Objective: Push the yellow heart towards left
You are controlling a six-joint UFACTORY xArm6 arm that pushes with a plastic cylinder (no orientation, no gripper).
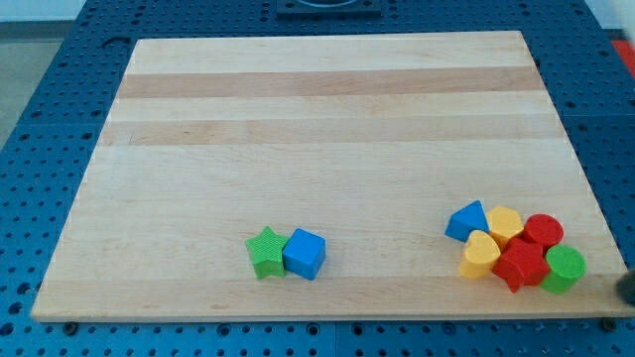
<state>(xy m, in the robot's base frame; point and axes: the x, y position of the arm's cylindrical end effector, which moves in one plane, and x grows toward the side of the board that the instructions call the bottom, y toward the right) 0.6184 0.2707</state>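
The yellow heart (pixel 481 255) lies at the left of a tight cluster near the board's bottom right corner. It touches a blue triangular block (pixel 467 220) above it, a second yellow block (pixel 505 224) at its upper right and a red star (pixel 520 264) on its right. A red cylinder (pixel 543 232) and a green cylinder (pixel 565 269) close the cluster on the right. A dark blurred shape at the view's right edge appears to be my tip (pixel 626 292). It is off the board, right of the green cylinder and touching no block.
A green star (pixel 265 250) and a blue cube (pixel 304 254) sit touching each other near the board's bottom edge, left of centre. The wooden board (pixel 327 109) rests on a blue perforated table (pixel 40 149).
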